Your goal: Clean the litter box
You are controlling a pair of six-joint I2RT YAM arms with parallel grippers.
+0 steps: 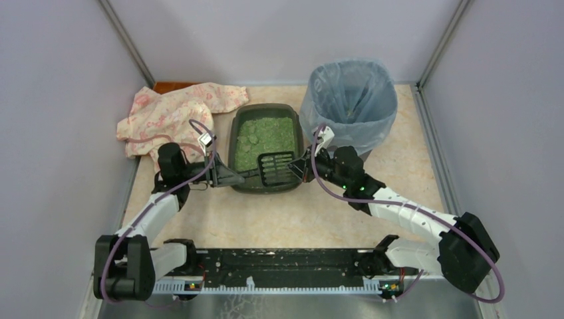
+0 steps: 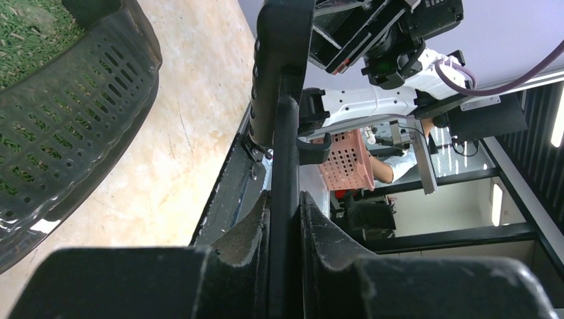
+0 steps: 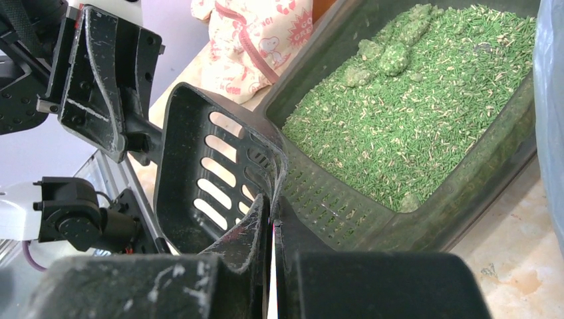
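Between my left gripper (image 1: 228, 177) jaws: scoop (image 1: 276, 167) handle, clamped | right gripper (image 1: 301, 168): jaws pinched shut on scoop rim | litter box (image 1: 232, 149) just ahead, under scoop

- Left arm (image 1: 149, 216): base at the near-left corner, elbow bent, forearm reaching toward the table's middle.
- Left gripper (image 1: 233, 177): jaws clamped on the handle of the scoop (image 1: 276, 168).
- Right arm (image 1: 406, 212): base at the near-right corner, stretched forward and leftward.
- Right gripper (image 1: 300, 167): fingers pinched on the scoop's right rim, facing the left gripper across it.
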